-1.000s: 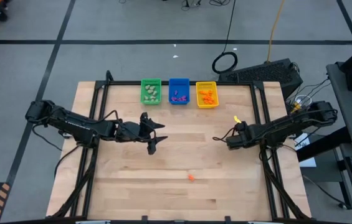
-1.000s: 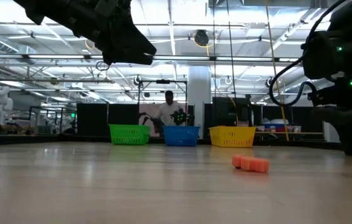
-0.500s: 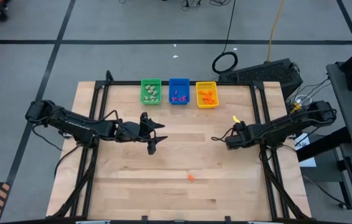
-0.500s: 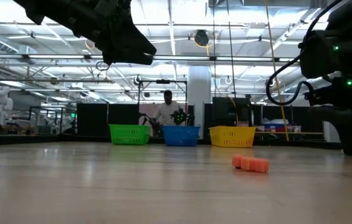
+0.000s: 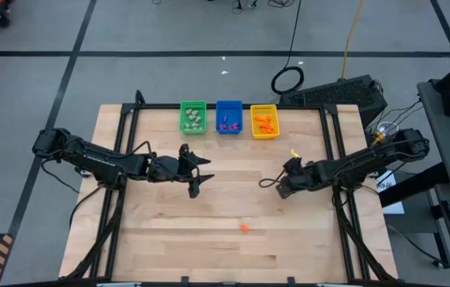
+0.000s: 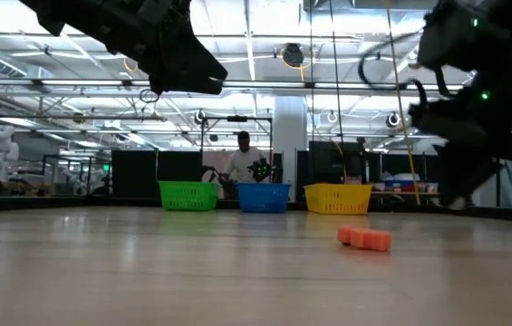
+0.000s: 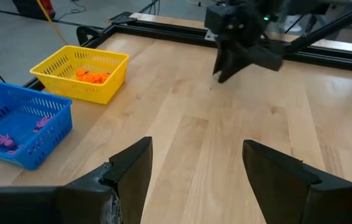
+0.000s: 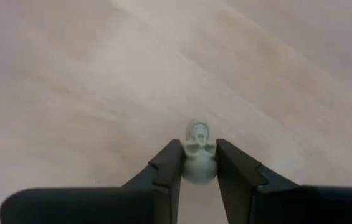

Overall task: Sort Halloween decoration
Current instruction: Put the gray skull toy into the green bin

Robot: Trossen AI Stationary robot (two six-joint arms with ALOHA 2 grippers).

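My right gripper (image 8: 197,163) is shut on a tiny pale greenish-beige trinket (image 8: 198,152) with a face. It stands right of the table's middle (image 5: 275,188), pointing steeply down. My left gripper (image 5: 200,174) hovers open and empty left of centre, well above the wood. One orange trinket (image 5: 244,226) lies on the bare wood toward the near edge, also seen in the low view (image 6: 364,238). At the far edge stand three small bins: green (image 5: 193,117) with pale trinkets, blue (image 5: 228,116) with purple ones, yellow (image 5: 264,121) with orange ones. My right gripper pinches the pale trinket's lower body (image 8: 199,169) between its two fingertips (image 8: 172,160). The head and face (image 8: 198,132) stick out past the tips. The fingers come from above, slanting down. The trinket appears clear of the wood.
A black frame rail (image 5: 225,106) runs round the table's far edge and sides. Open wood lies between the two grippers and in front of the bins. In the low view a person (image 6: 242,161) stands in the room beyond the bins.
My right gripper has gone toward the table's left and a little up, and has rolled and tipped as it went. My left gripper and the orange trinket have stayed where they were.
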